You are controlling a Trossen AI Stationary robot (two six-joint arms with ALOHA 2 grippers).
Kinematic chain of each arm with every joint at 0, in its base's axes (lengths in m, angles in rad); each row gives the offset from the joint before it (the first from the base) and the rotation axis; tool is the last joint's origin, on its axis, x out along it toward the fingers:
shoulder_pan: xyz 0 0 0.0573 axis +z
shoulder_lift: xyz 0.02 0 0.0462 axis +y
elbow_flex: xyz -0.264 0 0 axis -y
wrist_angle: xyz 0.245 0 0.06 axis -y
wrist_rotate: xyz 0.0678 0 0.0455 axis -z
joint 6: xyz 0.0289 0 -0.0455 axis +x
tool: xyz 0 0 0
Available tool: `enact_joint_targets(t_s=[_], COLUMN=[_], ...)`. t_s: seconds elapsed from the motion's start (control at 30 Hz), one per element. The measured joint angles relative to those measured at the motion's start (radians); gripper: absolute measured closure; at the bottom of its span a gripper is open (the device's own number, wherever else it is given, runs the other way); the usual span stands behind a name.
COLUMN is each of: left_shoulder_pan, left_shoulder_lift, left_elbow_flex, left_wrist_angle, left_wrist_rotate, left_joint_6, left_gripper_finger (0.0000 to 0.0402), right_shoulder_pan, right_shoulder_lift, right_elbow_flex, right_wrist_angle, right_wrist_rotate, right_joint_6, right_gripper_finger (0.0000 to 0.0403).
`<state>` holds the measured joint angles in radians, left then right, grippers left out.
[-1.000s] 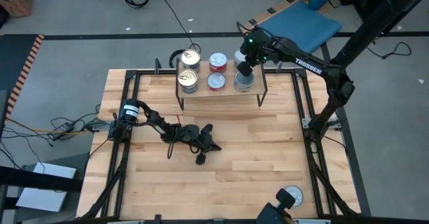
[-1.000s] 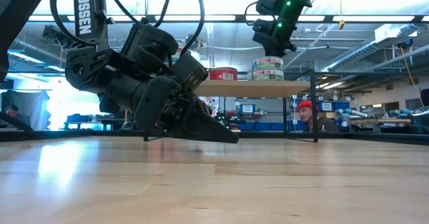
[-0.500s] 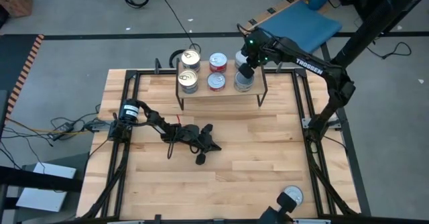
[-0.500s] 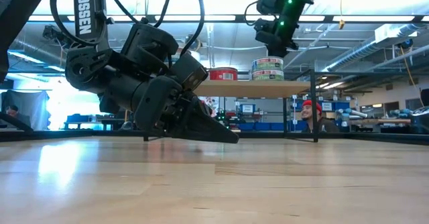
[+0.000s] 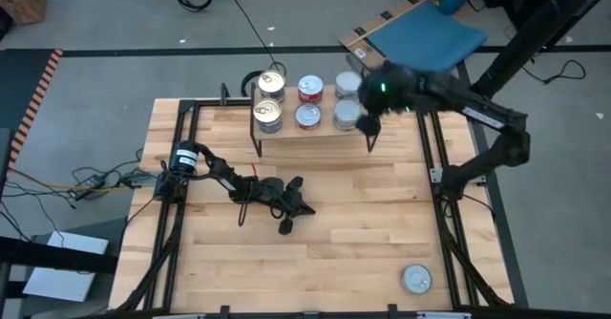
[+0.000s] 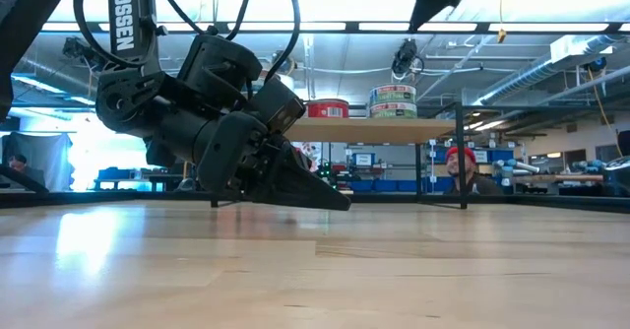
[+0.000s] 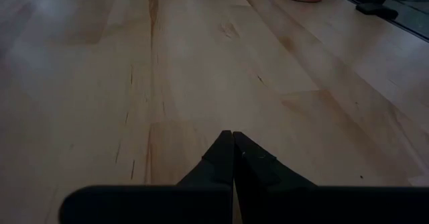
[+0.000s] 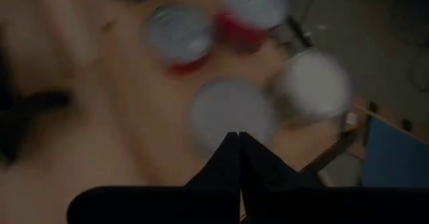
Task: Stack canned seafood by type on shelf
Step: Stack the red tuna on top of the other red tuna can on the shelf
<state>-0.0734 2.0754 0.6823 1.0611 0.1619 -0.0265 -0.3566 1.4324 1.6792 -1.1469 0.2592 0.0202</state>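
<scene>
While the shelf [image 5: 315, 133] already carries more than six tins in three groups, gold-topped [image 5: 270, 83] at one end, red-labelled [image 5: 309, 88] in the middle and plain silver [image 5: 347, 85] at the end nearest my right arm, one silver-topped tin [image 5: 416, 279] sits alone near the table's front right corner, well apart from the rest. All of them stand upright, flat lids facing up, short axes vertical; round as they are, they point no particular way, and the shelf's long side runs across the table.

I judge I am between placements: nothing is carried, and the stray tin looks like the next pick. That would call for swinging my right gripper [image 5: 366, 123] toward that corner, parting the fingers wide enough for the tin's sides, and coming down square over it.

My right gripper hangs above the shelf's right end, fingers pressed together on nothing. My left gripper [image 5: 289, 207] rests mid-table, tips also pressed together, empty, as its wrist view confirms.
</scene>
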Motion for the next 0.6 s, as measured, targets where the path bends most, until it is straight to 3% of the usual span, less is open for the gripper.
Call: enact_joint_targets(t_s=[0.27, 0.6], left_shoulder_pan=[-0.003, -0.044], left_shoulder_lift=[0.0, 0.0], left_elbow_flex=[0.0, 0.0], left_wrist_angle=[0.001, 0.017], left_wrist_rotate=[0.0, 0.008], left_joint_6=[0.026, 0.104], left_gripper_finger=[0.0396, 0.0396], right_shoulder_pan=[0.389, 0.897], right_shoulder_lift=[-0.095, -0.117], right_elbow_flex=[-0.176, -0.54], right_wrist_angle=[-0.095, 0.072], right_wrist_rotate=[-0.037, -0.108], right_joint_6=[0.284, 0.778], right_gripper_finger=[0.0401, 0.04])
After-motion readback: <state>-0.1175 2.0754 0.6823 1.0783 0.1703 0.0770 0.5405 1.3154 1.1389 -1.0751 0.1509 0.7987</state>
